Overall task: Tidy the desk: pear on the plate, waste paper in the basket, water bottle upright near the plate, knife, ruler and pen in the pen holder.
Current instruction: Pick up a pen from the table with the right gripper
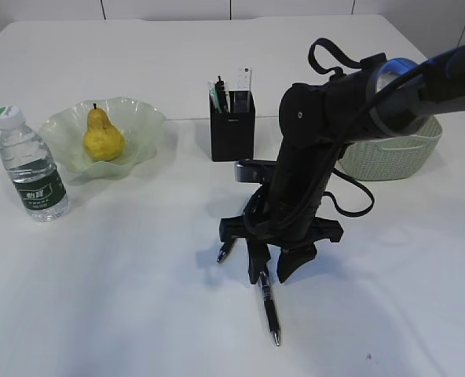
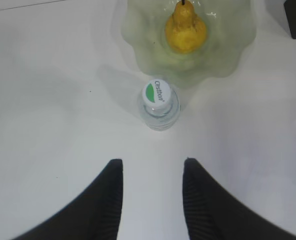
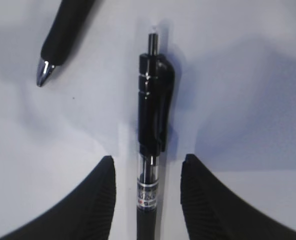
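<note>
The right hand (image 3: 147, 200) hangs low at centre frame, its fingers apart on either side of a black pen (image 3: 150, 140) lying flat on the surface (image 1: 138, 298), not squeezing it. The pen's long axis runs top to bottom, its tip toward the bottom edge in the exterior view. The left hand (image 2: 152, 200) is open and empty above the upright bottle (image 2: 159, 107).

The exterior camera is looking down at a slant across the tabletop (image 1: 138, 314) from the front, taking in the whole scene. The left wrist camera is hanging well above the water bottle (image 2: 159, 107), facing down past its end effector (image 2: 152, 192) toward the plate (image 2: 138, 50); both also show in the exterior view. The right wrist camera is sitting very close over a black pen (image 3: 152, 130), which the exterior view is showing under the right end effector (image 1: 273, 275).
</note>
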Tool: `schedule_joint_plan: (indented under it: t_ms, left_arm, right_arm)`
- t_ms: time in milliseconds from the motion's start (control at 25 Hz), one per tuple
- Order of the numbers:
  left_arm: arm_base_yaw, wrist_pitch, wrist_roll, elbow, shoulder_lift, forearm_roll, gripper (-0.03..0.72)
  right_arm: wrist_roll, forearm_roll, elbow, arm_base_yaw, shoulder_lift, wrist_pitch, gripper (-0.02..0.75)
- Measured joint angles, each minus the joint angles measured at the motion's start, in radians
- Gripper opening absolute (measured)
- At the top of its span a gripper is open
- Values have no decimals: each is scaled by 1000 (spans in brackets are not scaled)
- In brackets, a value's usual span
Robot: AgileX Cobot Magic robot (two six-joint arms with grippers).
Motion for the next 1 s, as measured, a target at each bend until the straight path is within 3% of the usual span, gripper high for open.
schedule_joint_plan:
  t_ms: [1000]
  left_arm:
    - [0,2,0,0,0,0,267]
  right_arm:
    - [8,-44,-2,18,26,13,352]
